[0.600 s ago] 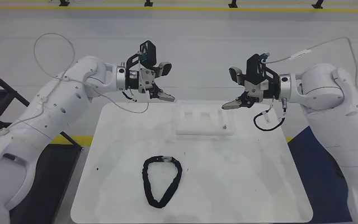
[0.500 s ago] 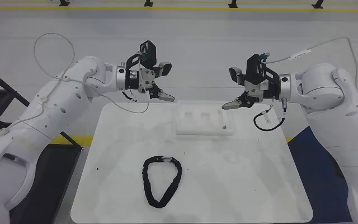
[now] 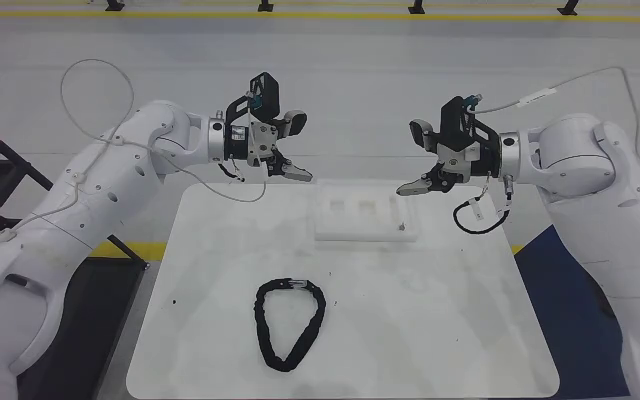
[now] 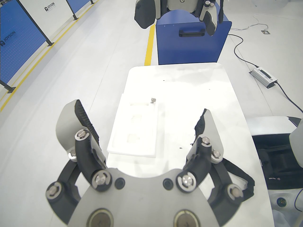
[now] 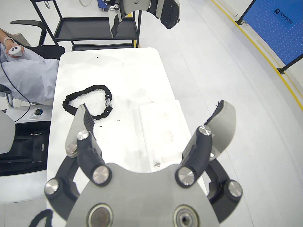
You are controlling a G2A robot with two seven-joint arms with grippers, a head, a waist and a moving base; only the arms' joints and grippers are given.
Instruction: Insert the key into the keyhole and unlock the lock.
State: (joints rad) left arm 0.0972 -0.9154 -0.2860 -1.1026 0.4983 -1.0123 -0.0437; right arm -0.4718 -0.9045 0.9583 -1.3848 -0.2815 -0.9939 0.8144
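A black fabric-covered chain lock (image 3: 290,323) lies in a closed loop on the white table (image 3: 450,330), toward the front; its metal lock end (image 5: 108,100) faces the tray. A small key (image 3: 402,226) rests at one end of a white foam tray (image 3: 366,217) at the back of the table. My left gripper (image 3: 296,146) hangs open in the air near the table's back edge, just left of the tray. My right gripper (image 3: 415,158) is open too, above the back edge near the tray's key end. From the wrist views, the key (image 4: 153,100) (image 5: 156,164) lies clear of both grippers.
A blue cabinet (image 4: 191,41) stands beyond the table's right side, and a black shelf cart (image 5: 94,24) beyond its left side. A power brick (image 4: 264,77) with cables lies on the floor. The foam tray (image 4: 142,142) has three shallow pockets.
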